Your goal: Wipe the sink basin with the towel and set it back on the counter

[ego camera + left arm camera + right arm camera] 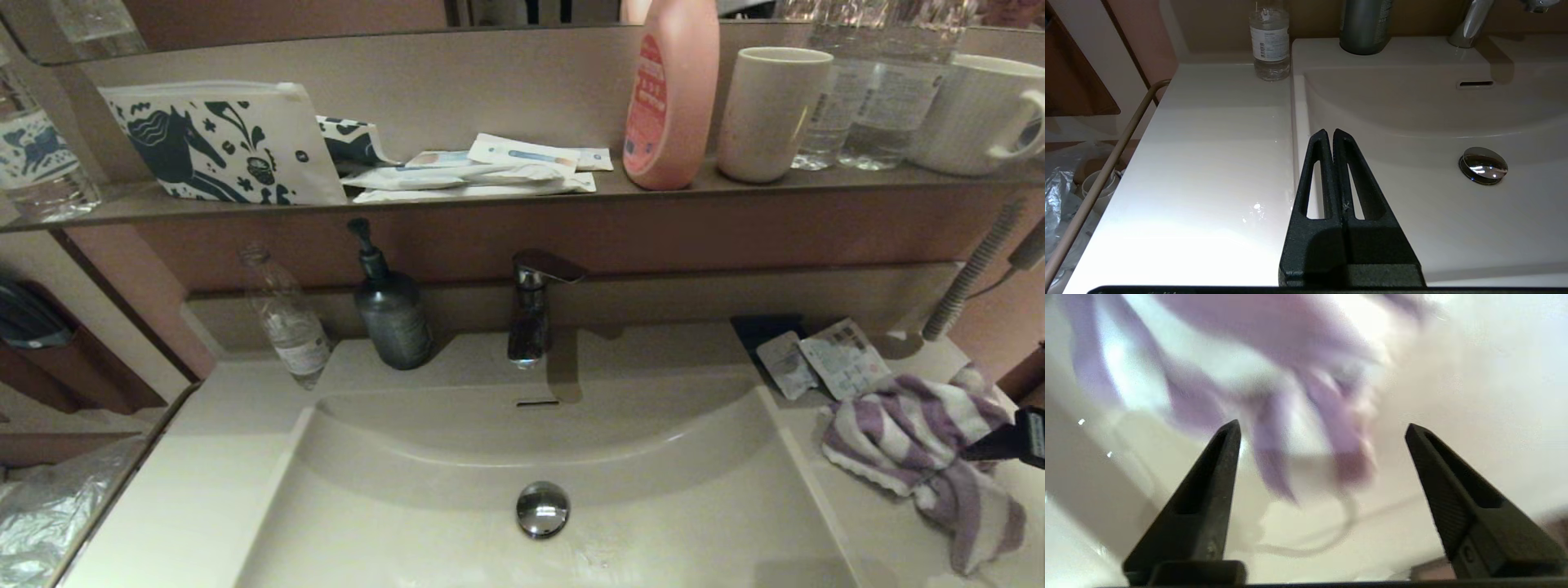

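Because the towel (918, 445) is soft, light and floppy, a raised fold in its middle looks best to pinch. It lies bunched on the surface (865, 523), right of the sink basin (457, 531), which holds nothing. Beside it, the right end effector (1323, 428) is wide open, holding nothing. Over the basin's left edge, the left end effector (1329, 132) is closed.

Soft terry towel (914, 429), glossy counter (204, 490), chrome drain plug (542, 508)

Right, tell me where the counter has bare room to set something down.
Bare: the counter left of the sink basin, in front of the clear bottle. Crowded: the right side, with the towel and sachets, and the right hand open by the towel.
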You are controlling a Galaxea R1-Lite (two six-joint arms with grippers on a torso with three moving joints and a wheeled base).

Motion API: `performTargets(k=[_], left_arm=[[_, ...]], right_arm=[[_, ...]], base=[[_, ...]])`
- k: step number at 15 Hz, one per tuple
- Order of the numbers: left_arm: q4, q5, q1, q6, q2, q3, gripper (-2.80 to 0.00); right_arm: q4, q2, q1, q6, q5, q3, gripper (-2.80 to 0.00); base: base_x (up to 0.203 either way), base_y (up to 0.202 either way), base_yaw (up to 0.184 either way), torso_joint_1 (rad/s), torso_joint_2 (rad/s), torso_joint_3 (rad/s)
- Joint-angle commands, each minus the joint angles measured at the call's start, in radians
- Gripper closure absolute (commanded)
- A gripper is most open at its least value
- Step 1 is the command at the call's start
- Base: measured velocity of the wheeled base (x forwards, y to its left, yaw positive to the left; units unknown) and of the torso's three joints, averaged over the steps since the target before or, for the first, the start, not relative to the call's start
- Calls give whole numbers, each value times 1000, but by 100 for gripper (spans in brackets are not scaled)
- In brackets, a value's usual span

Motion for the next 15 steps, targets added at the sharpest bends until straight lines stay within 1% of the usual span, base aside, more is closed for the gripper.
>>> performTargets(k=[1, 4, 5, 7, 10, 12, 15], left_arm=[[-1, 0, 0, 0, 1, 0, 0], [-1, 0, 0, 0, 1, 0, 0], [-1, 0, 0, 0, 1, 0, 0], [-1, 0, 0, 0, 1, 0, 0], [-1, 0, 0, 0, 1, 0, 0], [-1, 0, 0, 0, 1, 0, 0], [-1, 1, 0, 0, 1, 0, 0]], right_arm=[[68, -112, -21, -14, 1, -1, -280], [139, -197, 16, -30, 1, 6, -280], [155, -222, 34, -49, 2, 9, 0], [181, -247, 72, -56, 3, 12, 0], [182, -251, 87, -59, 7, 27, 0], [182, -255, 94, -61, 39, 27, 0], [189, -290, 143, -57, 46, 35, 0]], base=[[0, 0, 0, 0, 0, 0], [0, 0, 0, 0, 0, 0], [0, 0, 0, 0, 0, 0], [0, 0, 0, 0, 0, 0], [0, 0, 0, 0, 0, 0], [0, 0, 0, 0, 0, 0], [0, 0, 0, 0, 0, 0]])
